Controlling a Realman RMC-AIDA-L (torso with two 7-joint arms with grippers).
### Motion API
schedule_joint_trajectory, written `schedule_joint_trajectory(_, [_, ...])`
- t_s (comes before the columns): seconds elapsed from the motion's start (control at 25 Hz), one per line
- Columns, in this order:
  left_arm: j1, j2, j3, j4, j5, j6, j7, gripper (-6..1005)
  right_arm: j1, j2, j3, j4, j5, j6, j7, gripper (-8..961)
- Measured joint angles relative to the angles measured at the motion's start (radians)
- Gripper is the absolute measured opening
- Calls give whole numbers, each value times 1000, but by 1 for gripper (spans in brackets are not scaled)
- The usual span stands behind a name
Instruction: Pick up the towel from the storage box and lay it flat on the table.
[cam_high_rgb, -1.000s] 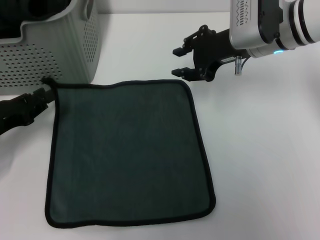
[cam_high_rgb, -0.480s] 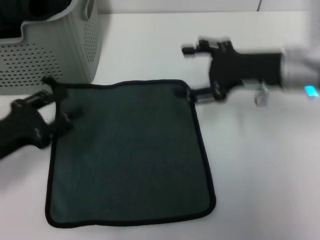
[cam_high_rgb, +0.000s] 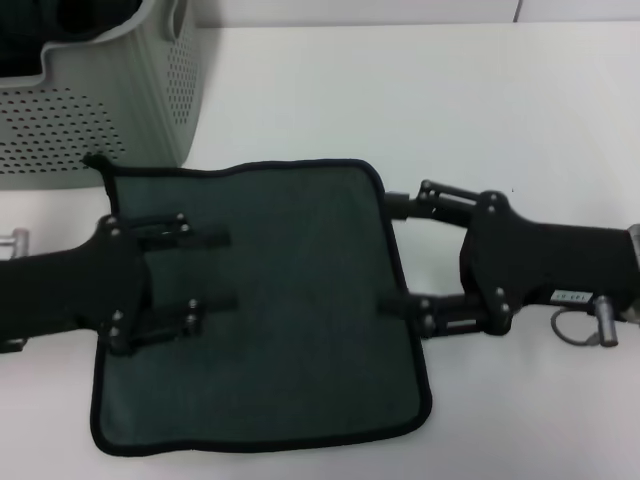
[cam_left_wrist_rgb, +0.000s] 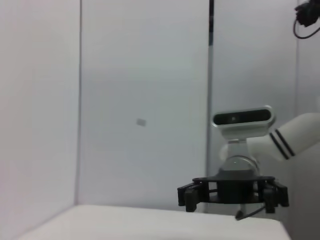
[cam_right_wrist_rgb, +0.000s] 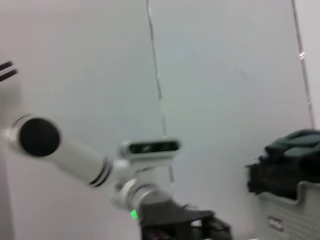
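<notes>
The towel (cam_high_rgb: 280, 330) lies flat on the white table (cam_high_rgb: 500, 110), dark green-grey side up, with black edging all round. My left gripper (cam_high_rgb: 218, 271) is open and lies low over the towel's left part, fingers pointing right. My right gripper (cam_high_rgb: 392, 254) is open at the towel's right edge, fingers pointing left, holding nothing. The pale grey-green perforated storage box (cam_high_rgb: 120, 100) stands at the back left, just behind the towel's far left corner.
Dark cloth fills the storage box (cam_right_wrist_rgb: 300, 210), seen as a heap (cam_right_wrist_rgb: 287, 160) above its rim. The left wrist view shows my right gripper (cam_left_wrist_rgb: 232, 192) facing it across the table. White tabletop stretches to the right and behind the towel.
Both arms have risen and turned to face each other. The left gripper moved in over the towel's left part; the right gripper came forward from behind to the towel's right edge.
</notes>
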Motion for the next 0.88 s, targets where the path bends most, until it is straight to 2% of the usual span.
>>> schedule_joint_trajectory(0.16, [-57,9,4,0,59,2,-105,560,29,-3,-4,11,-53,-3,6,886])
schedule_joint_trajectory(0.64, [-67,24,2,1,63,17,-150,561,106,-8,3,79,-105,7,9,886])
schedule_joint_trajectory(0.88, [-82,32,21,27,72,35,-229,561,111,-9,3,89,-130,-2,21,886])
